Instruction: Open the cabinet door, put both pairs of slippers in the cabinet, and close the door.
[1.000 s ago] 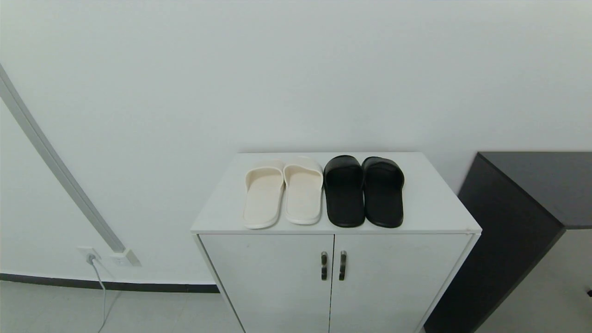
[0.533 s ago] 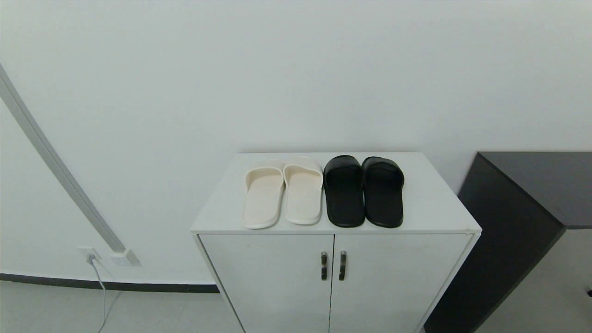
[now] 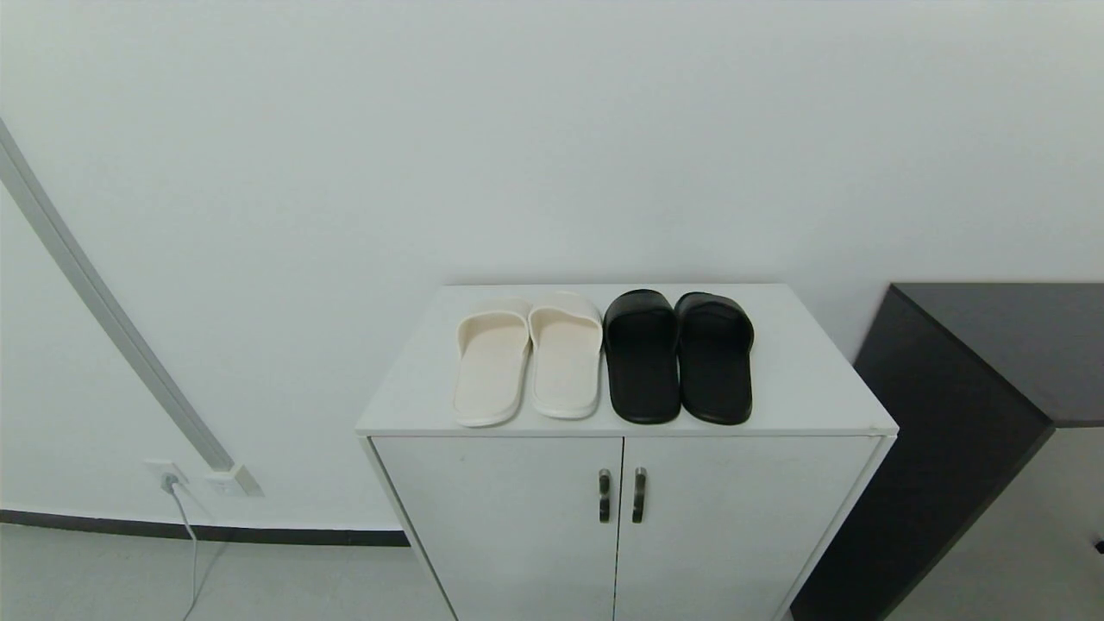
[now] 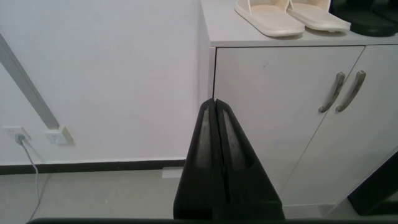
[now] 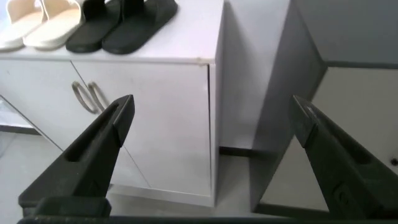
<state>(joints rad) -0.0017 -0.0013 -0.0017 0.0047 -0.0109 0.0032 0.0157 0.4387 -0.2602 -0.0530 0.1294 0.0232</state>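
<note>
Head view: white slippers (image 3: 552,371), black slippers (image 3: 655,366) atop shut cabinet (image 3: 509,517) | left fingers (image 4: 202,162) together | right fingers (image 5: 93,149) apart

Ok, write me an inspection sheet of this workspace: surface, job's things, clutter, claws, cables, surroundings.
Surface: white cabinet top, flat, carrying both pairs.
Job's things: cream slippers and black slippers side by side, toes toward the wall; cabinet doors both shut, handles meeting at the middle.
Clutter: nothing seen.
Claws: left claw shut, holding nothing; right claw open, holding nothing; both low in front of the cabinet.
Cables: grey cable running from a wall socket to the floor.
Surroundings: white wall, slanted grey trunking, dark cabinet on the robot's right.
</note>
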